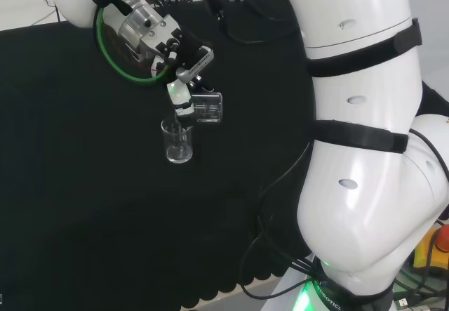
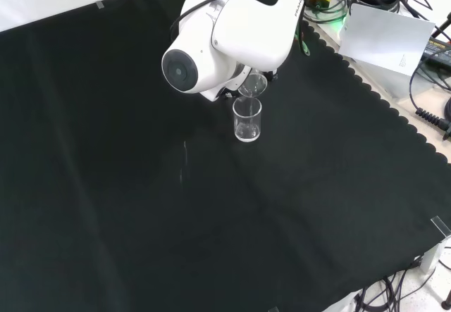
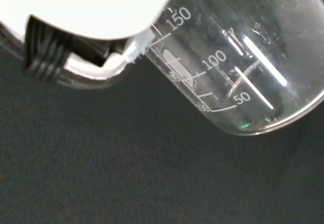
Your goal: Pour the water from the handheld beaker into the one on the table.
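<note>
- Even, bright room light falls from above; the black cloth (image 1: 84, 184) soaks it up and shows almost no shadows.
- The white arm (image 1: 358, 114) is close to washed out in the head view.
- In the wrist view, bright streaks of glare cross the held beaker (image 3: 238, 67).
- The hand (image 3: 91, 6) there is a blurred white mass.

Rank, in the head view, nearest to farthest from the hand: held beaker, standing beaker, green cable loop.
1. Held beaker: tilted, in the hand.
2. Standing beaker: just below.
3. Green cable loop: up left, by the wrist.
</note>
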